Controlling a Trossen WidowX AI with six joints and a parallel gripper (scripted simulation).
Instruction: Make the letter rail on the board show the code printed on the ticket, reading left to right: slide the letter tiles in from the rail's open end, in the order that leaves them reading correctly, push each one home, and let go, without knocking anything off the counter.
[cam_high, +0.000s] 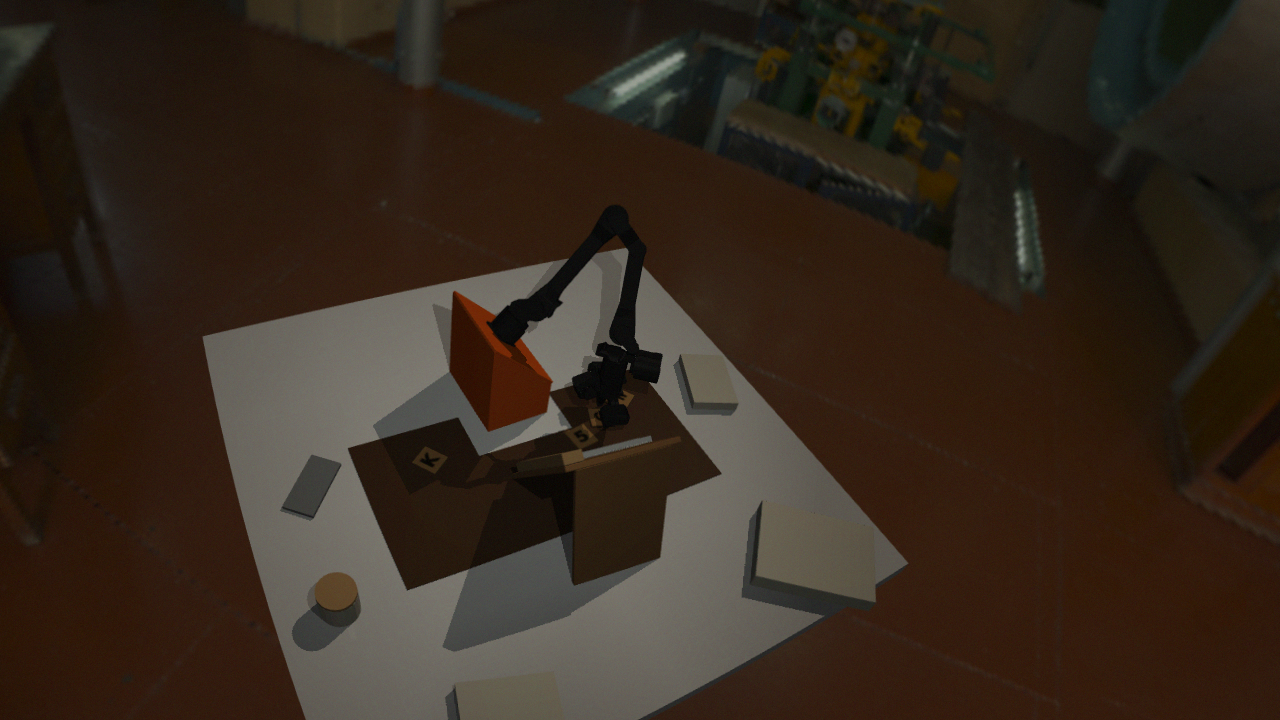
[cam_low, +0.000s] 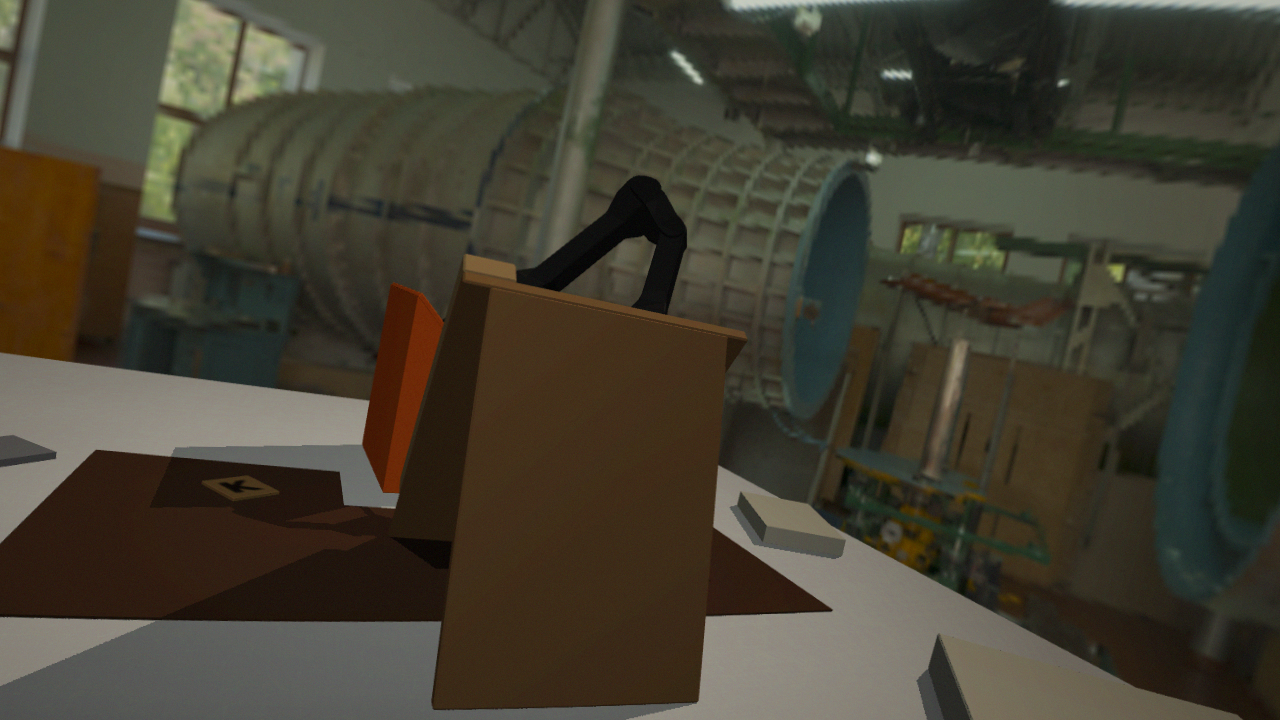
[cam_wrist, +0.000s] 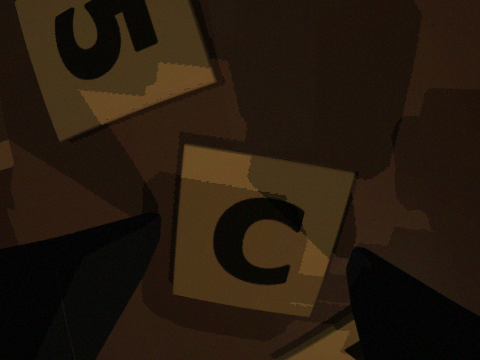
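My gripper (cam_wrist: 255, 243) (cam_high: 602, 407) is open and empty, low over the brown mat (cam_high: 402, 537), with its fingertips on either side of the C tile (cam_wrist: 200, 275). The C tile lies flat, slightly turned. The 5 tile (cam_high: 580, 435) (cam_wrist: 135, 75) lies beyond it at the upper left of the wrist view. Another tile (cam_wrist: 325, 345) is mostly hidden by the right finger, its letter unreadable. The K tile (cam_high: 429, 460) (cam_low: 239, 487) lies apart on the mat's left part. The board (cam_high: 617, 519) (cam_low: 581, 501) stands with its back to the top and exterior views; its rail face and the ticket's print are hidden.
An orange wedge (cam_high: 469, 385) (cam_low: 393, 394) stands behind the mat, left of the gripper. A grey slab (cam_high: 311, 486) (cam_low: 22, 450) and a round can (cam_high: 337, 592) are at the left. Beige blocks (cam_high: 707, 380) (cam_high: 814, 550) (cam_high: 510, 698) lie at the right and front.
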